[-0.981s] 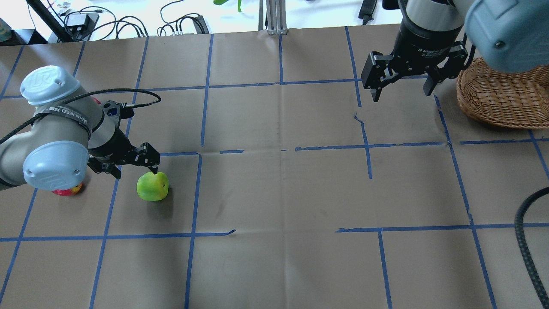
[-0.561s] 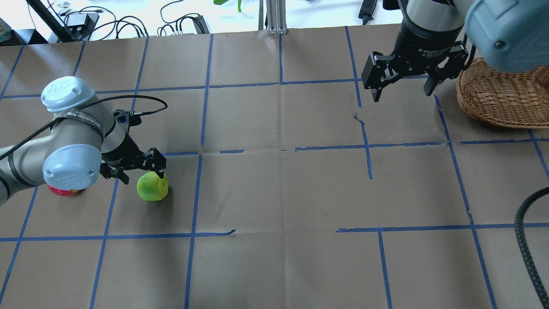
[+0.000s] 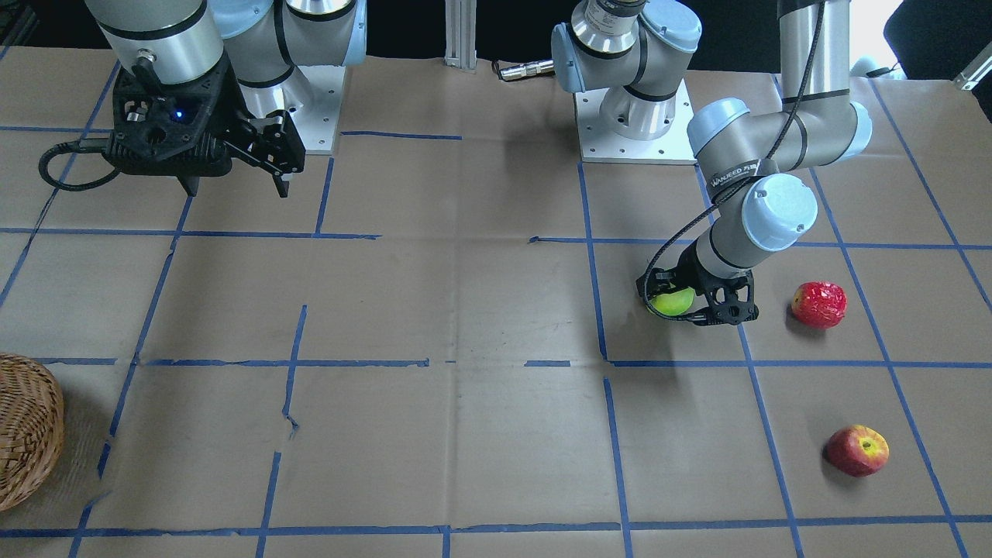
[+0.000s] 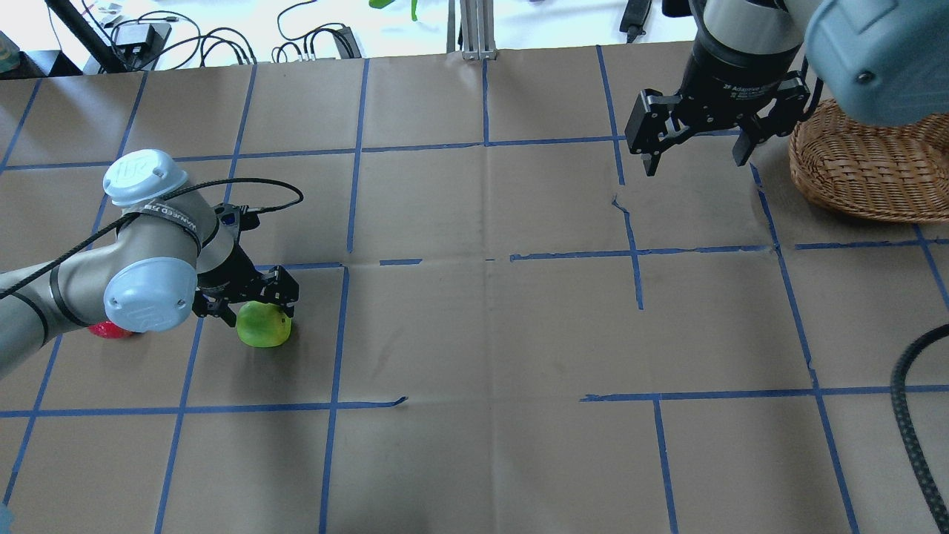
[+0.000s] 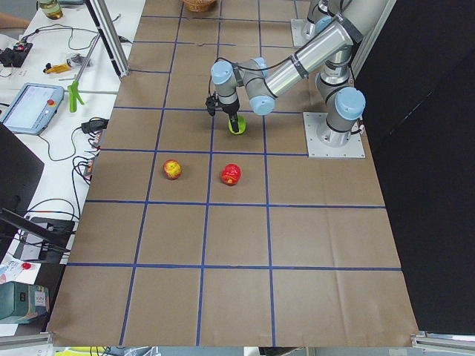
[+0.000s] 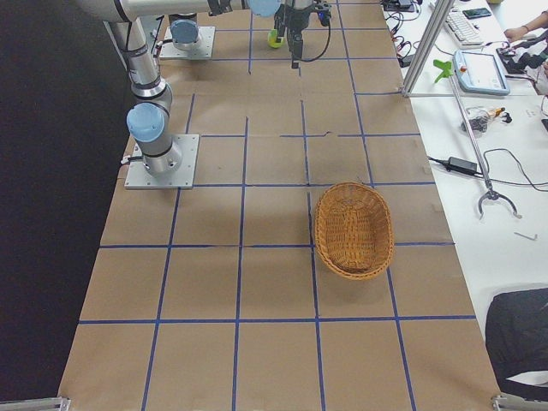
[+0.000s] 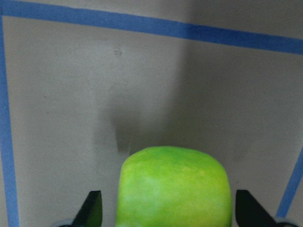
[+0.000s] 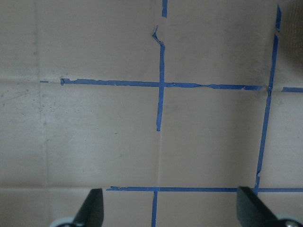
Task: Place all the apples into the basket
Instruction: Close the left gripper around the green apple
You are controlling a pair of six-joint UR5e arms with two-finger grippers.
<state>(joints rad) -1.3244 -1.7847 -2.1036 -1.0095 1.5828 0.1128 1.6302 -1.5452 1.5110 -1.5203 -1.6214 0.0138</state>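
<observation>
The yellow-green apple [image 4: 265, 328] lies on the table at the left, and also shows in the front view [image 3: 673, 301]. My left gripper [image 4: 253, 305] is open and low over it. In the left wrist view its fingertips [image 7: 93, 208] stand on either side of the apple [image 7: 175, 187] without clamping it. The deep red apple [image 3: 818, 304] lies beside the left gripper. The red-and-yellow apple [image 3: 857, 449] lies farther out. The wicker basket [image 4: 860, 170] stands at the far right. My right gripper [image 4: 693, 159] is open and empty, hovering left of the basket.
The table is brown paper with a blue tape grid [image 4: 485, 259]. In the overhead view the left arm covers most of the deep red apple [image 4: 111, 331]. A black cable [image 4: 916, 430] runs along the right edge. Both arm bases [image 3: 635, 116] stand at the robot's side.
My left gripper has moved down over the yellow-green apple, and its fingers now straddle it. The right arm and the apples have not moved.
</observation>
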